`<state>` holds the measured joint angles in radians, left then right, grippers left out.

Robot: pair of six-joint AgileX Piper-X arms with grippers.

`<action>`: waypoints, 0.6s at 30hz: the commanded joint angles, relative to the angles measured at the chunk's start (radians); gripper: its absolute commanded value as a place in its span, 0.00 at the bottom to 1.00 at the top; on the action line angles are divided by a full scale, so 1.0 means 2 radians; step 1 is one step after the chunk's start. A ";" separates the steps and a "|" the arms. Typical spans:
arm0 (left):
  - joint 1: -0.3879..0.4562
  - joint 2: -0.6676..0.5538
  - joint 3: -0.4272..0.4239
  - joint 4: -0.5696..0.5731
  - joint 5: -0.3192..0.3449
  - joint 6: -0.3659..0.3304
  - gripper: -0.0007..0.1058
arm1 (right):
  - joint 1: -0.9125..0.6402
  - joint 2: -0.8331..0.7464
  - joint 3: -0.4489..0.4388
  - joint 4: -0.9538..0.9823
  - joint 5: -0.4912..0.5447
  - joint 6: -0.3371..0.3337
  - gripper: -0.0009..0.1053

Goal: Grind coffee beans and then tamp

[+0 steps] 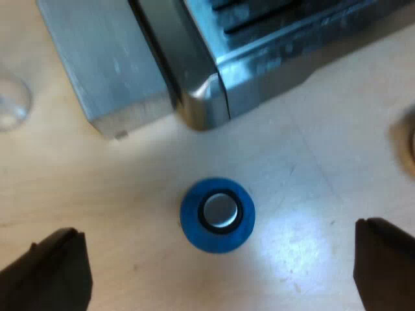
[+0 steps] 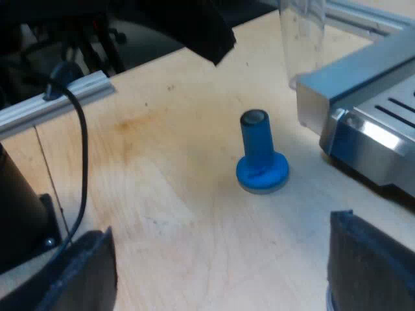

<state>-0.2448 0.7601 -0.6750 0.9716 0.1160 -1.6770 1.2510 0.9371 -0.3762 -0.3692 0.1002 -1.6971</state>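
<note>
A blue tamper (image 1: 218, 214) with a metal-capped top stands upright on the wooden table, a short way off the espresso machine's (image 1: 214, 78) metal corner. My left gripper (image 1: 217, 228) hangs straight above it, open wide, its fingers (image 1: 52, 272) far out to either side and touching nothing. The right wrist view shows the tamper (image 2: 260, 159) from the side, beside the machine's drip tray (image 2: 373, 129). My right gripper (image 2: 220, 227) is open, low over the table and short of the tamper. A black finger (image 2: 207, 35) of the left arm shows above the tamper.
A clear measuring glass (image 2: 301, 32) stands by the machine's side, also seen as a glass rim (image 1: 10, 103). An aluminium rail (image 2: 58, 97) runs along the table's edge. A round object's edge (image 1: 410, 146) lies on the table near the machine.
</note>
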 commanded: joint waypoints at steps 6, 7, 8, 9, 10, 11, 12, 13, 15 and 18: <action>-0.002 -0.117 -0.033 0.001 -0.004 -0.012 0.79 | -0.001 -0.005 -0.125 0.225 0.041 -0.006 0.66; -0.002 -0.126 -0.044 0.000 -0.004 -0.008 0.79 | -0.002 -0.007 -0.136 0.243 0.053 -0.006 0.66; -0.002 -0.131 -0.050 -0.002 -0.004 -0.006 0.79 | -0.002 -0.007 -0.138 0.252 0.061 -0.006 0.66; -0.002 -0.137 -0.061 -0.005 -0.004 0.002 0.79 | -0.003 -0.012 -0.163 0.291 0.121 -0.006 0.66; -0.002 -0.143 -0.072 -0.006 -0.004 0.010 0.79 | -0.003 -0.016 -0.177 0.312 0.158 -0.005 0.66; -0.002 -0.146 -0.084 -0.006 -0.005 0.015 0.79 | -0.003 -0.021 -0.192 0.332 0.191 -0.005 0.66; -0.002 -0.147 -0.089 -0.006 -0.005 0.015 0.79 | -0.003 -0.023 -0.196 0.340 0.202 -0.005 0.66; -0.002 -0.148 -0.093 -0.006 -0.005 0.015 0.79 | -0.003 -0.028 -0.210 0.354 0.227 -0.005 0.66; -0.002 -0.149 -0.105 -0.006 -0.005 0.015 0.79 | -0.003 -0.037 -0.229 0.375 0.266 -0.005 0.66; -0.002 -0.148 -0.129 -0.006 -0.005 0.015 0.79 | -0.015 -0.053 -0.257 0.416 0.284 -0.005 0.66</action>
<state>-0.2448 0.4650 -0.9120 0.9638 0.1160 -1.6475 1.2369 0.8507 -0.8638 0.4244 0.6236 -1.6971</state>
